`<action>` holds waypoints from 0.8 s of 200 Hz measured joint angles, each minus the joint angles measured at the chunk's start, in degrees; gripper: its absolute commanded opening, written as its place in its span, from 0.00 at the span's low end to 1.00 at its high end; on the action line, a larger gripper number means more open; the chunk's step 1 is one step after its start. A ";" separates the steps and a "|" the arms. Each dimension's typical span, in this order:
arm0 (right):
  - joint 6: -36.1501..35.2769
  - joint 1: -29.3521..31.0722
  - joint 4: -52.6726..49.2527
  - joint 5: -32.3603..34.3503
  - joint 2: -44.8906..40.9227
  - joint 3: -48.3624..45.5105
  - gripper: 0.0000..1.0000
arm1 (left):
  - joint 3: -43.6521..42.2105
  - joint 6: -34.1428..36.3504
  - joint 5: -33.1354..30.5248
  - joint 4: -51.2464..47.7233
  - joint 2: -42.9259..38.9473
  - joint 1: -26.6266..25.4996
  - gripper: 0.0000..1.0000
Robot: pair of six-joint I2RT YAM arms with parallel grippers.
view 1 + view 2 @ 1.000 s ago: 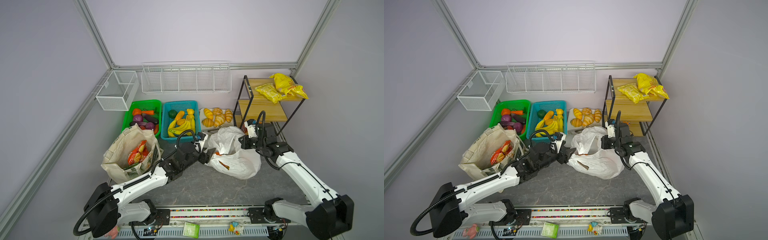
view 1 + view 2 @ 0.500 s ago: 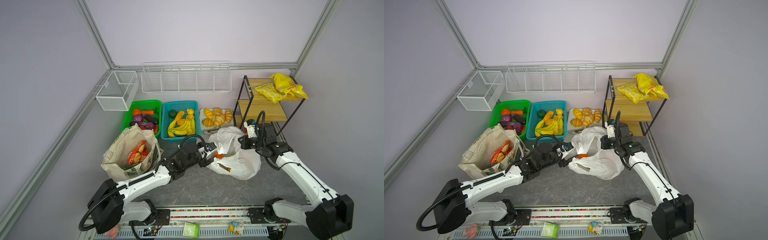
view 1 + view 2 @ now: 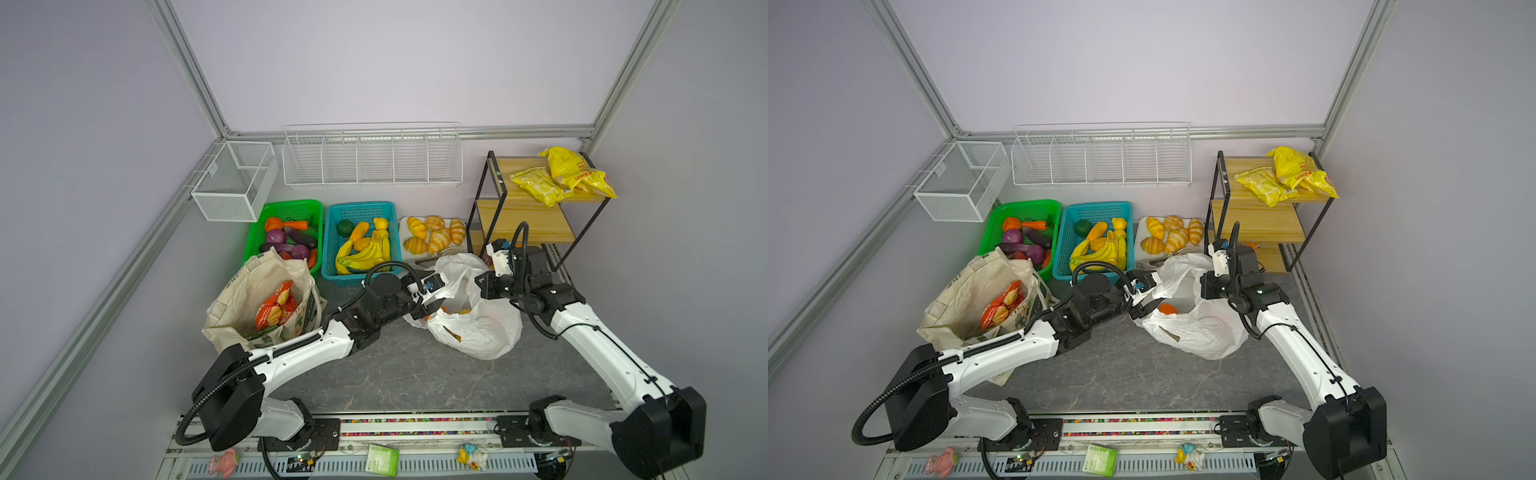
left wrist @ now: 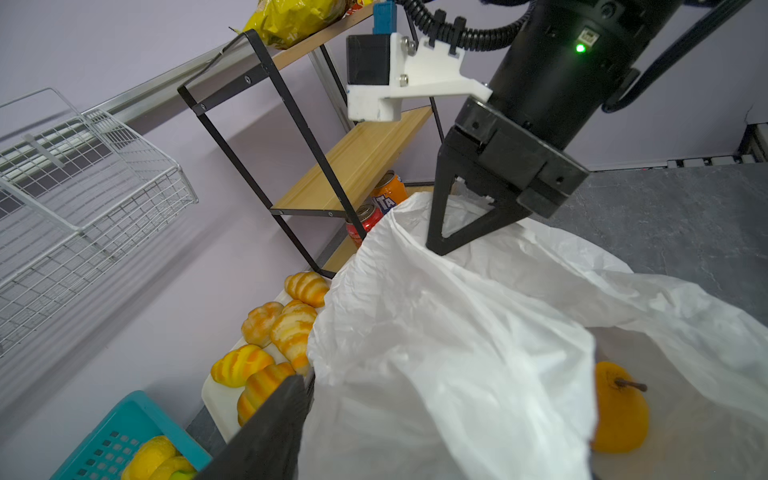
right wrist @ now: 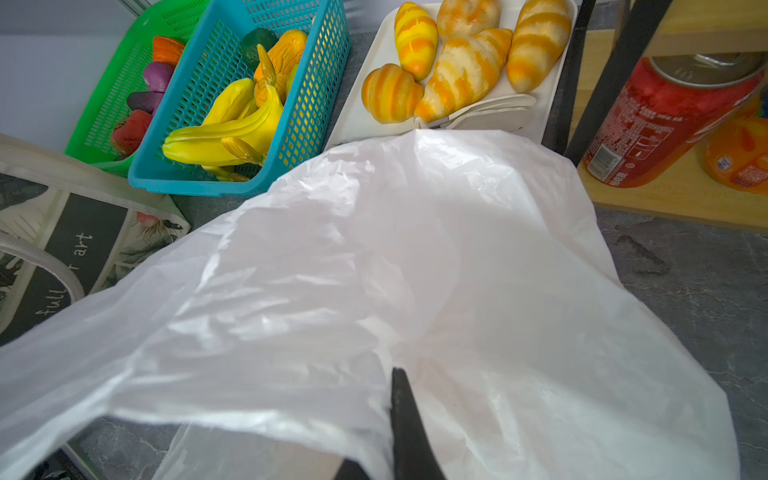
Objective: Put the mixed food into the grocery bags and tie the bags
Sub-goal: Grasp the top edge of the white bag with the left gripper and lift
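The white plastic bag (image 3: 478, 328) (image 3: 1200, 328) lies mid-table with its mouth held up. My right gripper (image 3: 482, 284) (image 4: 438, 248) is shut on the bag's far rim, its fingertips pinched together on the film. My left gripper (image 3: 432, 297) (image 3: 1142, 297) is at the near rim, open. One of its fingers (image 4: 282, 419) shows beside the film, and the bag hides the other. An orange fruit (image 3: 1168, 308) (image 4: 619, 409) lies inside the bag. The cream canvas tote (image 3: 245, 299) stands at the left with a red snack packet (image 3: 276, 305) in it.
Along the back wall stand a green basket (image 3: 316, 208) of vegetables, a teal basket (image 3: 332, 232) of bananas and a white tray (image 3: 402, 222) of croissants. A wooden shelf rack (image 3: 528, 216) holds yellow packets (image 3: 561, 174), with cans (image 5: 665, 120) on its lowest shelf. Wire baskets (image 3: 370, 158) hang on the wall.
My left gripper has moved right, from beside the bag to its open mouth. An orange fruit now shows inside the mouth. The right gripper has kept its hold and place.
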 measured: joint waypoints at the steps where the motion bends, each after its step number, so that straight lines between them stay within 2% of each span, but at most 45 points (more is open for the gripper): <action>1: -0.02 0.00 0.02 0.00 0.00 0.00 0.07 | 0.00 0.00 0.02 0.04 0.00 0.00 0.68; 22: 0.00 0.00 0.11 -0.09 0.35 0.00 0.07 | -0.02 0.13 0.90 0.87 0.00 0.00 0.66; 36: 0.02 0.11 0.22 -0.31 0.87 0.00 0.07 | 0.07 -0.13 2.56 1.49 0.17 0.00 0.59; 48: 0.02 0.31 0.20 -0.50 1.36 0.00 0.07 | 0.90 -0.59 3.98 2.03 1.03 0.00 0.45; 62: 0.07 0.59 0.20 -0.72 1.77 0.04 0.07 | 2.43 -2.08 5.25 2.56 2.56 -0.02 0.22; 85: 0.26 1.03 -0.11 -1.44 2.49 1.25 0.08 | 3.15 -5.92 6.36 2.36 2.40 0.00 0.02; 123: 0.50 5.16 0.04 -2.95 8.72 10.12 0.12 | 2.49 -15.10 5.46 -1.14 -5.88 0.00 0.00; 160: 0.90 12.33 0.57 -6.54 16.92 21.14 0.20 | -0.33 -25.79 -0.66 -5.03 -18.88 0.02 0.00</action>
